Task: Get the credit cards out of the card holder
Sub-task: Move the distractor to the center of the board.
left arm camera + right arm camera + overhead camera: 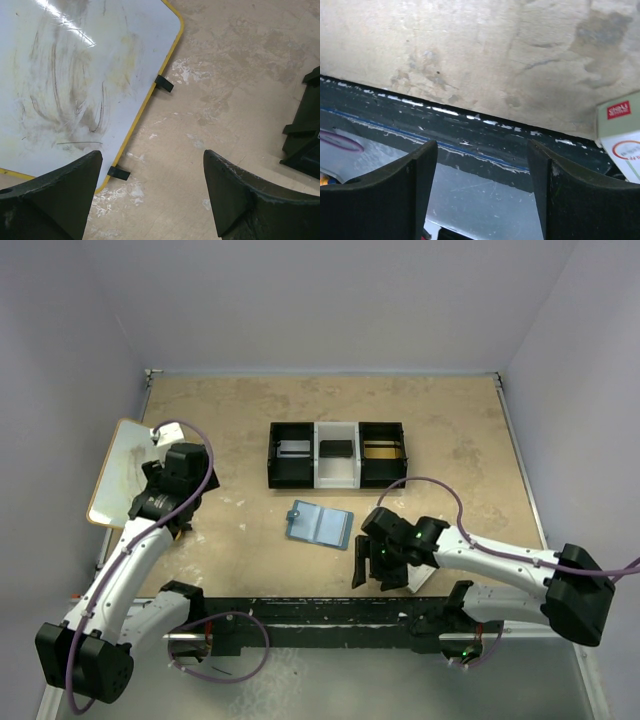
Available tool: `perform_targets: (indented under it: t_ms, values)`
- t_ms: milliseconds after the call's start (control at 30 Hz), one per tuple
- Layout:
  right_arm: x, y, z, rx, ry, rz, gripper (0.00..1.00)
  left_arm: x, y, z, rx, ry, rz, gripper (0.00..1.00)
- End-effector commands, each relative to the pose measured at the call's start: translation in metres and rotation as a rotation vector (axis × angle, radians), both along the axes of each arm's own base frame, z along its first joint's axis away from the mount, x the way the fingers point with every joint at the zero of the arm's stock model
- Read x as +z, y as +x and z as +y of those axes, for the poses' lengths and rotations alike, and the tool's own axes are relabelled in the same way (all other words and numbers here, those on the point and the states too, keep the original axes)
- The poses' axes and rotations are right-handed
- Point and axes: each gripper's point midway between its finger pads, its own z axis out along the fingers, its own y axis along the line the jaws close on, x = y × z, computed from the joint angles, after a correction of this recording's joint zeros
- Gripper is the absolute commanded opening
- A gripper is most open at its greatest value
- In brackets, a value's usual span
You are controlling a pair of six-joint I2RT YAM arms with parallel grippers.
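- Tan desk [470,440] carries everything; left jaws and right jaws both stand released, empty.
- Card holder [320,524] lies open mid-desk, near the right jaws; cards indiscernible.
- Likely the approach step; next: pin holder, pinch a card edge.

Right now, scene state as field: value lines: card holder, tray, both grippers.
card holder: lying open on the table, in front of the tray, neither gripper on it
tray: three compartments; grey item left, dark item middle, gold-yellow item right; too small to identify
left gripper: open, empty, beside whiteboard
right gripper: open, empty, at near table edge, by white box
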Motion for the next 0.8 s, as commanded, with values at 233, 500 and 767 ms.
perform_targets:
  t_ms: [233,500,767]
  values:
    - [-0.017,-0.006,-0.028,-0.146,-0.152,0.051,0.77,0.003,0.008,-0.003,-0.021,0.000,-0.021,0.79]
    - [-0.013,0.023,-0.041,-0.361,-0.293,-0.018,0.80,0.002,0.008,-0.002,-0.018,0.002,-0.018,0.79]
    - [-0.044,0.048,-0.064,-0.465,-0.418,0.028,0.80,0.002,0.007,-0.001,-0.014,0.005,-0.015,0.79]
